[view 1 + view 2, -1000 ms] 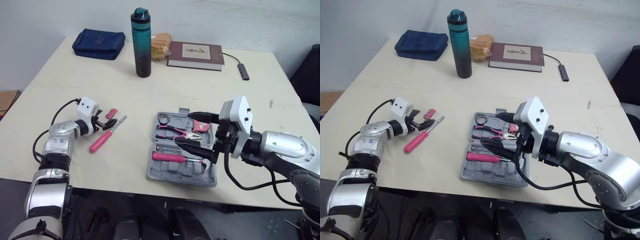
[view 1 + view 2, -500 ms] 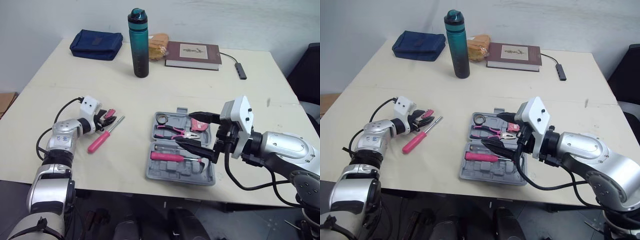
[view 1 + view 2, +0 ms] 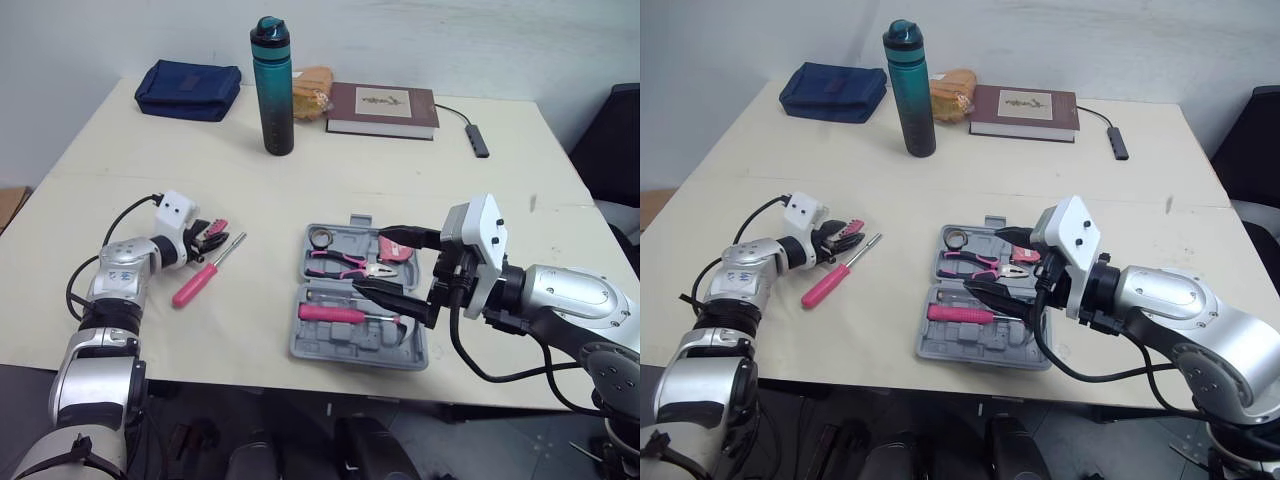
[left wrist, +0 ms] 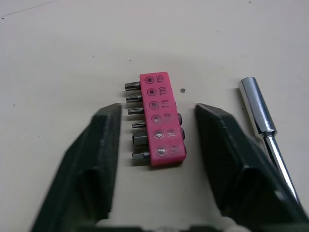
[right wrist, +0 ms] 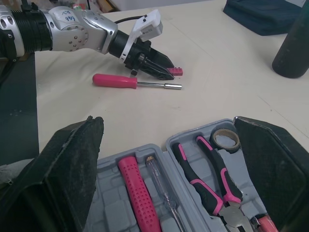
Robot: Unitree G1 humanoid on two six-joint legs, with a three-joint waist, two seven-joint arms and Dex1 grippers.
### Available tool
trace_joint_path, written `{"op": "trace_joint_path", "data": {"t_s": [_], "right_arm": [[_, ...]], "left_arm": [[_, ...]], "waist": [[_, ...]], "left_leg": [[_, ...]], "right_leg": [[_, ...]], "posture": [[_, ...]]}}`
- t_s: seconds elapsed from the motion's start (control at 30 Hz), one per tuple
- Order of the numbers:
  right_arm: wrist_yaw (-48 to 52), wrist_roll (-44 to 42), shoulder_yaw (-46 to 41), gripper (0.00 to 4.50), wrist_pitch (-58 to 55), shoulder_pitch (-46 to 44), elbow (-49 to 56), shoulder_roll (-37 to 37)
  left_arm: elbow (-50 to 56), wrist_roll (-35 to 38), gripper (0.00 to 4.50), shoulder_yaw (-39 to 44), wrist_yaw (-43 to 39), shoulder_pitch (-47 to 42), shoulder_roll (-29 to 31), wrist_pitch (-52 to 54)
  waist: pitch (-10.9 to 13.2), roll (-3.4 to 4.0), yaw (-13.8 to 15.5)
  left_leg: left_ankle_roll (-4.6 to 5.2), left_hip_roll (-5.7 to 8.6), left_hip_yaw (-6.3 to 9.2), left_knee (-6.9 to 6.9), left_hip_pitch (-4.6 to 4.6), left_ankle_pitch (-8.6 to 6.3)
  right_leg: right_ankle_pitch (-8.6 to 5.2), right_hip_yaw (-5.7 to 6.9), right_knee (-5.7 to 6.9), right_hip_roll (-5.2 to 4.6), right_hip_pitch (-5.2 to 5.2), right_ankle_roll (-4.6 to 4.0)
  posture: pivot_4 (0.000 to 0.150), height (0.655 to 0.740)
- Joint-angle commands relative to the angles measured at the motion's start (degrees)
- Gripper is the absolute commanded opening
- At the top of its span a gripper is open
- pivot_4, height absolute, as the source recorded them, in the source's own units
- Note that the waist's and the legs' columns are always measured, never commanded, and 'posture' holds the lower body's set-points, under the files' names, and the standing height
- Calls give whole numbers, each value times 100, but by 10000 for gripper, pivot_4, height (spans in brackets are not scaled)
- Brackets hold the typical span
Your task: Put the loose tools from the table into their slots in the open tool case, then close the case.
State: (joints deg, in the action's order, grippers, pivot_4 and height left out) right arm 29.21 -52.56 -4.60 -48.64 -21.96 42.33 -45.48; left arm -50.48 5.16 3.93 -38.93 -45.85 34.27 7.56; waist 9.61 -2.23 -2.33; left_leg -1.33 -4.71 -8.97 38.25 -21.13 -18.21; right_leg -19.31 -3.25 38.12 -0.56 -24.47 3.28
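Pink bit holder [image 4: 159,121] lies free inside spread left end effector [image 4: 157,112]; right end effector [image 3: 372,260] spread over case [image 3: 345,352]

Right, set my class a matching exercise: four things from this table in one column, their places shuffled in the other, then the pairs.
Things
1. bit holder
2. loose screwdriver
3. pliers
4. bottle

Places
a. upright at the far side of the table
b. lying in the case
c. between the open fingers of the left hand
d. flat on the table, beside the left hand

Pairs: 1-c, 2-d, 3-b, 4-a
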Motion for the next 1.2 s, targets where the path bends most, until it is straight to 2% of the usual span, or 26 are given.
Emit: {"op": "trace_joint_path", "data": {"t_s": [0.03,0.2,0.33,0.47,0.67,0.87,0.97,1.07,1.2], "right_arm": [[49,76,-114,45000,137,-15,163,-39],[75,90,-153,45000,130,15,192,-53],[104,104,-185,45000,122,41,187,-76],[168,70,-239,45000,94,110,196,-145],[628,-139,-437,45000,59,562,390,-527],[887,-222,-725,45000,40,1158,637,-899],[869,-298,-810,45000,38,1336,738,-957],[739,-365,-821,45000,11,1457,852,-944],[569,-423,-847,45000,-14,1614,982,-935]], "left_arm": [[-59,-122,6646,-2,65,151,131,175],[114,-19,6710,108,5,222,241,237],[747,138,6710,155,-374,336,421,369],[2106,479,6710,16,-1291,537,646,774],[4566,888,6710,-896,-2991,875,1108,1562],[6168,870,6710,-1821,-3668,947,1412,2262],[6552,710,6710,-2149,-3748,933,1544,2420],[6820,520,6710,-2449,-3458,895,1449,2910],[7017,278,6710,-2710,-3220,985,1374,2983]], "waist": [[0,0,-11],[0,0,-68],[0,0,-107],[2,-3,-85],[3,-5,-25],[3,-5,-76],[4,-4,-108],[4,-4,-87],[4,-4,-77]], "left_leg": [[0,0,0,0,0,0],[-1,0,0,0,0,0],[-2,-3,-4,-2,-2,1],[-4,-3,-5,-6,-10,2],[-2,2,-3,-6,-15,0],[-3,0,0,-6,-7,1],[-7,-2,1,-10,-5,4],[-8,0,7,-8,-4,6],[-6,2,13,-7,-10,6]], "right_leg": [[0,0,1,0,0,0],[0,-1,2,0,-1,0],[-1,-3,7,2,-7,-1],[-2,-2,5,0,-15,-4],[-2,-1,-11,-5,-8,-3],[-2,-9,-6,2,-4,-3],[-2,-14,-4,8,-5,-3],[-2,-14,-3,9,-3,-3],[-2,-14,-9,8,-2,-2]], "posture": [[1500,7377],[1500,7377],[1500,7377],[1500,7377],[1500,7377],[1500,7377],[1500,7377],[1500,7377],[1500,7377]]}}
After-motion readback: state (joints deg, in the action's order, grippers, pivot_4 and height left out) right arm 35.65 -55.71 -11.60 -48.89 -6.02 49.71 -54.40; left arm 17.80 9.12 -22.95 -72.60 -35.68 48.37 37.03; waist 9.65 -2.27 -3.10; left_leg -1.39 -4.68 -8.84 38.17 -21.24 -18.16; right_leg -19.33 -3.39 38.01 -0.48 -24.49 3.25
